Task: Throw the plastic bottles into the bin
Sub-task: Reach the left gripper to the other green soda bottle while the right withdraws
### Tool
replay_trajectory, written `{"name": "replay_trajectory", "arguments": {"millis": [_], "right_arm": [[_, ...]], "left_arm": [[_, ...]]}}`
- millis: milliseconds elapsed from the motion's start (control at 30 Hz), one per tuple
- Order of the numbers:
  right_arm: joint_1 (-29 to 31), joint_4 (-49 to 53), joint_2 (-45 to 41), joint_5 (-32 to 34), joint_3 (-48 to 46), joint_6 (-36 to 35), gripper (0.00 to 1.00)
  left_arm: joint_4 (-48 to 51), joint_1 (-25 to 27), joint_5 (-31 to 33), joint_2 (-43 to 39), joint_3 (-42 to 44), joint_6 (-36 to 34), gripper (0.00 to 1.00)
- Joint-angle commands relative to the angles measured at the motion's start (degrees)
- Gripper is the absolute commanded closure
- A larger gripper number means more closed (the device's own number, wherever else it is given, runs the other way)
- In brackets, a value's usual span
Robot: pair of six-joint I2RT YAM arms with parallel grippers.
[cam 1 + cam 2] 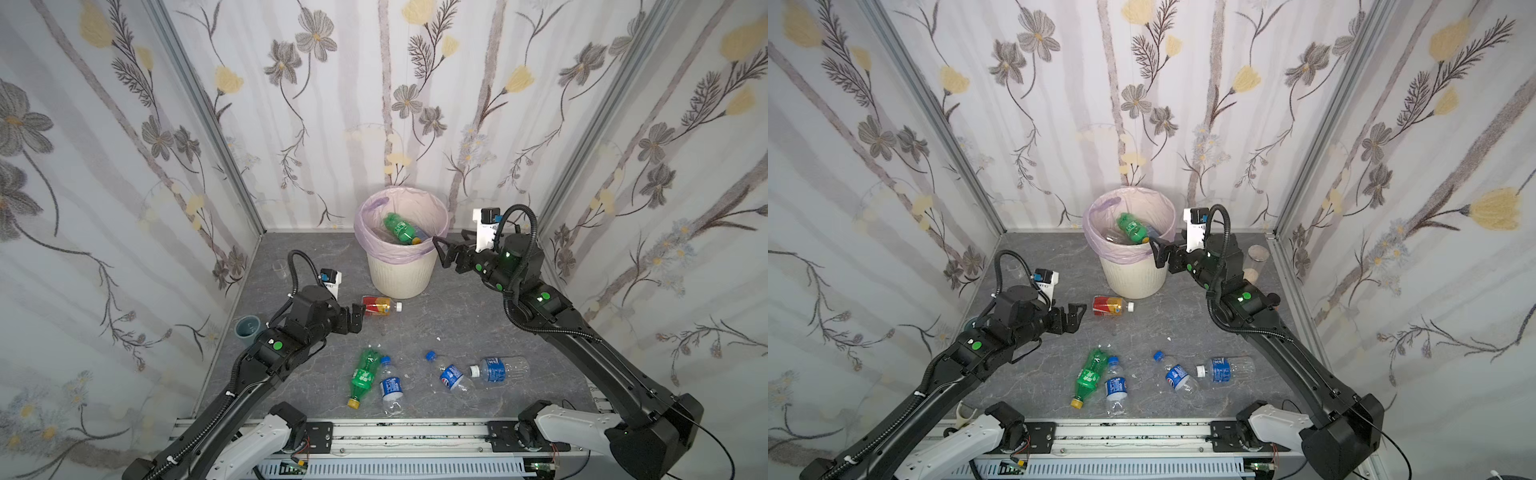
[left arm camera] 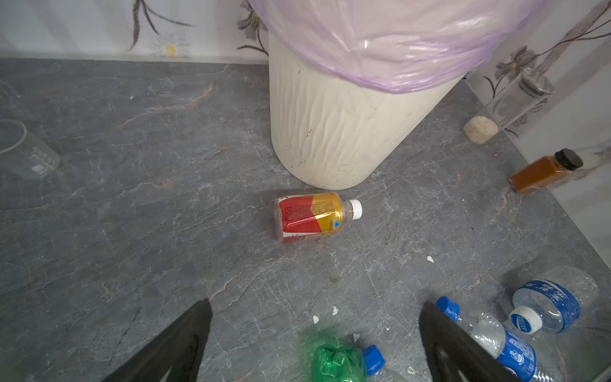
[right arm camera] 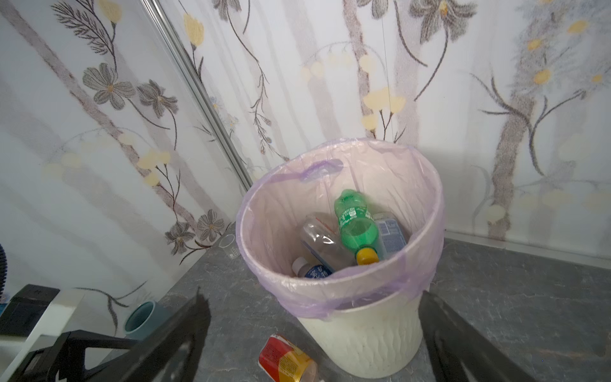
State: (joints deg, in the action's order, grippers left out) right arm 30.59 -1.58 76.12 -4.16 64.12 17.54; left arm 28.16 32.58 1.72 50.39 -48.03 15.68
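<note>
Your left gripper point(image 1: 358, 318) hovers with jaws apart and empty just beside the base of the red-and-yellow bottle point(image 1: 376, 306). That bottle lies on its side near the foot of the bin point(image 1: 399, 278), toward the counter's back edge. Four more bottles point(image 1: 390, 386) lie near the front edge. Your right gripper point(image 1: 449, 243) hangs at the bin's rim, jaws wide and empty, and a green bottle point(image 1: 401, 228) rests inside.

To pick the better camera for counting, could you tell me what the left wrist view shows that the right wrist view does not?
Only the left wrist view: the amber jar and a crushed green bottle. Only the right wrist view: the yellow-capped green bottle inside the bin and the blue cup. Both: the bin's wall and the red-and-yellow bottle.
</note>
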Motion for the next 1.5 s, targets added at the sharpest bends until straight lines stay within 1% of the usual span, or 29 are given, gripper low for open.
{"name": "replay_trajectory", "arguments": {"millis": [0, 67, 167, 233, 300, 367, 533, 567, 700, 800, 933, 1033, 1133, 1367, 1467], "right_arm": [[-0.08, -3.59, -2.42, 0.36, -5.53, 2.19, 0.01], [-0.09, -3.91, -3.78, 0.76, -8.60, 2.65, 0.01], [-0.12, -3.06, -5.23, 1.38, -11.75, 2.24, 0.01], [-0.17, -2.81, -6.42, 2.28, -13.63, 1.91, 0.00], [-0.22, -3.08, -7.61, 2.63, -15.55, 1.54, 0.00], [-0.23, -3.34, -8.54, 2.71, -17.17, 1.27, 0.00], [-0.31, -2.79, -9.75, 2.23, -19.34, -0.36, 0.00], [-0.31, -2.51, -9.89, 2.36, -19.59, -0.80, 0.00], [-0.53, -1.32, -9.93, 2.84, -20.34, -1.97, 0.00], [-0.59, -1.15, -10.06, 2.93, -20.52, -2.08, 0.00], [-0.57, -1.27, -10.64, 3.08, -22.96, -1.91, 0.00], [-0.59, -1.01, -11.20, 3.37, -23.36, -1.91, 0.00], [-0.62, -0.36, -11.77, 3.62, -23.51, -1.90, 0.00], [-0.66, 0.51, -12.63, 4.82, -24.19, -1.90, 0.00], [-0.70, 0.88, -13.71, 5.04, -24.90, -1.72, 0.00]], "left_arm": [[1.38, 2.76, 4.95, 0.27, 1.05, 6.26, 0.00], [1.44, 4.34, 7.14, -0.61, 2.86, 8.09, 0.00], [1.20, 5.70, 6.29, -1.26, 5.08, 11.01, 0.00], [1.09, 7.44, 6.55, -0.38, 6.43, 12.66, 0.02], [0.95, 9.47, 8.44, 0.64, 8.76, 15.06, 0.04], [0.18, 11.21, 7.96, 1.50, 11.34, 17.41, 0.04], [-1.26, 15.93, 9.14, 2.48, 16.20, 22.68, 0.04], [-1.73, 16.43, 8.39, 2.52, 16.81, 23.23, 0.05], [-4.06, 18.53, 4.28, 3.74, 18.77, 23.69, 0.12], [-4.28, 20.27, 3.85, 6.36, 18.68, 23.61, 0.14], [-4.82, 20.46, 4.43, 10.46, 18.81, 23.45, 0.17], [-5.72, 20.43, 4.78, 13.29, 18.89, 23.27, 0.21], [-6.72, 20.58, 6.85, 14.16, 19.37, 23.43, 0.31], [-10.10, 20.50, 9.02, 11.57, 21.49, 23.34, 0.47], [-10.06, 20.44, 10.24, 8.39, 20.96, 23.52, 0.50]]}}
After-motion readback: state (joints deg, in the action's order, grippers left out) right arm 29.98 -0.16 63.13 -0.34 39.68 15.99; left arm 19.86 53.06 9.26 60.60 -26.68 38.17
